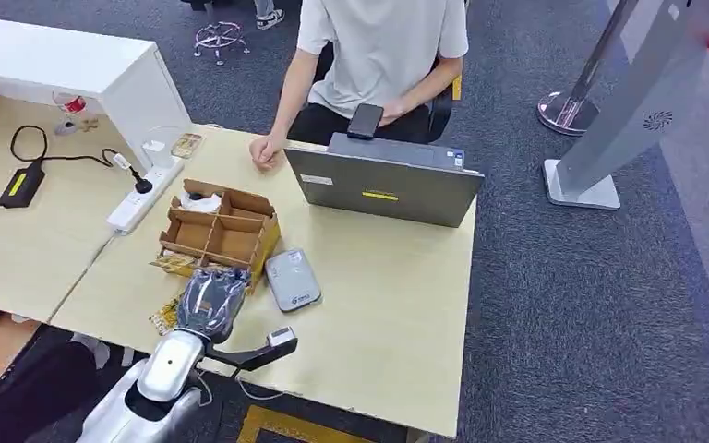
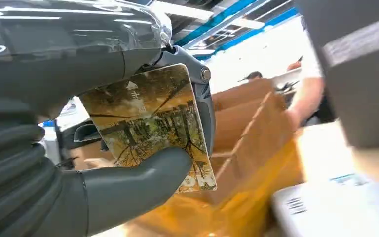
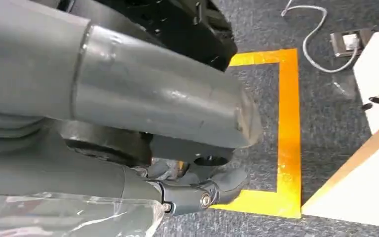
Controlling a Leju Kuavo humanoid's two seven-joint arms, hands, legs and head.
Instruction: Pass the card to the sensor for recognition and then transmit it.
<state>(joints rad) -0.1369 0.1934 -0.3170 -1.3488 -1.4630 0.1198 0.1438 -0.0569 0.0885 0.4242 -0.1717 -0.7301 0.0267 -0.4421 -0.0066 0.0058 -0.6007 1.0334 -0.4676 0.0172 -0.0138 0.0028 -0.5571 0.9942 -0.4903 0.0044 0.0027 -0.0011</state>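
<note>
left hand: it grips the card between the thumb and the darker fingers, closed on it; in the head view it hovers at the table's near edge, at 7 o'clock of the box.
card: held almost upright, its printed face toward the wrist camera, not touching the table.
sensor: small grey pad lying flat on the table, just beside the box, at 2 o'clock of the left hand and near it.
right hand: hangs over the floor with fingers curled in, and i see nothing in it.
person: sits behind the laptop, one hand resting on the table.
progress: the card is picked up; it is not yet over the sensor. the reading and the handing to the person are left, i judge.
</note>
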